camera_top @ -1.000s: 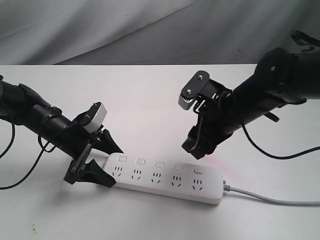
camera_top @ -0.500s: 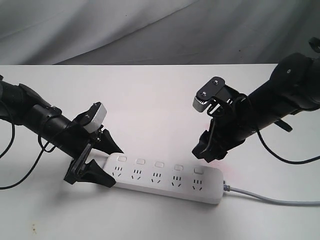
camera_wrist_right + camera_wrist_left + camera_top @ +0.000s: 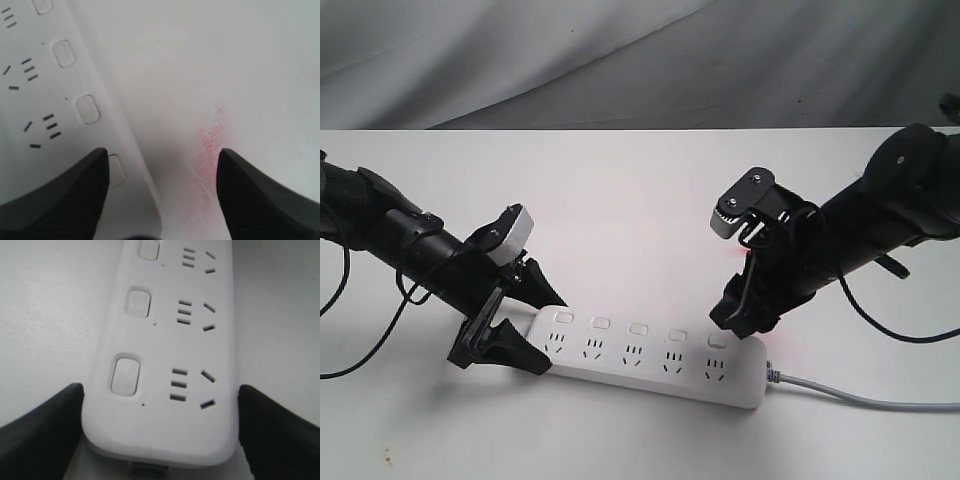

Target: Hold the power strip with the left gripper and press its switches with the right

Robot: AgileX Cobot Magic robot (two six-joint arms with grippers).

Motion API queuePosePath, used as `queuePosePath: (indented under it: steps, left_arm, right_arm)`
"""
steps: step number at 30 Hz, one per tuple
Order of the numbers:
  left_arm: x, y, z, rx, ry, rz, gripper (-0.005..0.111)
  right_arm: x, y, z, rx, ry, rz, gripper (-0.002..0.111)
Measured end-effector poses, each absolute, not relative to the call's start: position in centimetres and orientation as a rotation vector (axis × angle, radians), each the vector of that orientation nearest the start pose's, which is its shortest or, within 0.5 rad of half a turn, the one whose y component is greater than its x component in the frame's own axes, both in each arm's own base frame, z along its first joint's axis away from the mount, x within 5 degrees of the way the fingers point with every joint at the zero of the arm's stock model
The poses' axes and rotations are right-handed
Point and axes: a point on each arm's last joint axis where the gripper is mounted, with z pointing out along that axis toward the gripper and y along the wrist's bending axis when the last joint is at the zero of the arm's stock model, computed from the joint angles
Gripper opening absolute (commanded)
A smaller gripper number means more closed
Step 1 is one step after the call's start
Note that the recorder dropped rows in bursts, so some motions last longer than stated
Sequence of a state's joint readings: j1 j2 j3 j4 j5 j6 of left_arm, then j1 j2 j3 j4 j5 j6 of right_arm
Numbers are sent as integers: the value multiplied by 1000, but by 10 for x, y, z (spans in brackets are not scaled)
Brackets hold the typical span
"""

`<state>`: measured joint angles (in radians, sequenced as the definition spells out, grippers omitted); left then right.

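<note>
The white table (image 3: 620, 180) bears the power strip (image 3: 650, 362) on its near side, left end clamped by the left gripper (image 3: 541, 330). The right gripper (image 3: 737, 318) hangs part open and empty above the right end. Pressing looks next: one finger squarely down onto the rightmost switch (image 3: 717, 342).

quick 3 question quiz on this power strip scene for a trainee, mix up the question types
1. True or false: the right gripper is clamped on the power strip.
2. How many buttons run along the strip?
3. The grey cord leaves the strip at the end nearer: A) the left gripper, B) the right gripper.

Key: 1 false, it hangs open over the strip's end; 2 five; 3 B.
</note>
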<state>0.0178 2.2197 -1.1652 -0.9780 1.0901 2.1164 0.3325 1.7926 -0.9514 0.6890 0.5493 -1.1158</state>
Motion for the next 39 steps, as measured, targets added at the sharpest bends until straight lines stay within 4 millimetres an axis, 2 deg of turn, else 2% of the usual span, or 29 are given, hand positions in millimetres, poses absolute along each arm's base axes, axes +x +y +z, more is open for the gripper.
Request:
queuePosePath:
  steps: [5,9,12,15,22,30,35,39]
  left_arm:
    - [350,-61,71,1639,1942,-993,43]
    - [350,-61,71,1639,1942,-993,43]
    - [350,-61,71,1639,1942,-993,43]
    - [350,-61,71,1639,1942,-993,43]
    - [350,-61,71,1639,1942,-993,43]
    - [350,-61,71,1639,1942,-993,43]
    - [350,-61,71,1639,1942,-993,43]
    - [350,-61,71,1639,1942,-993,43]
  right_arm:
    - [303,136,155,-1165,2431,415,58]
    - [306,138,124,-1146,2519,450,58]
    - [308,139,125,-1124,2522,462,58]
    - [307,138,140,-1139,2472,432,58]
    - [299,134,206,-1101,2268,361,58]
    - [290,130,239,-1056,2177,334,55]
    - [273,120,277,-999,2109,267,35]
    - [258,109,302,-954,2072,181,11]
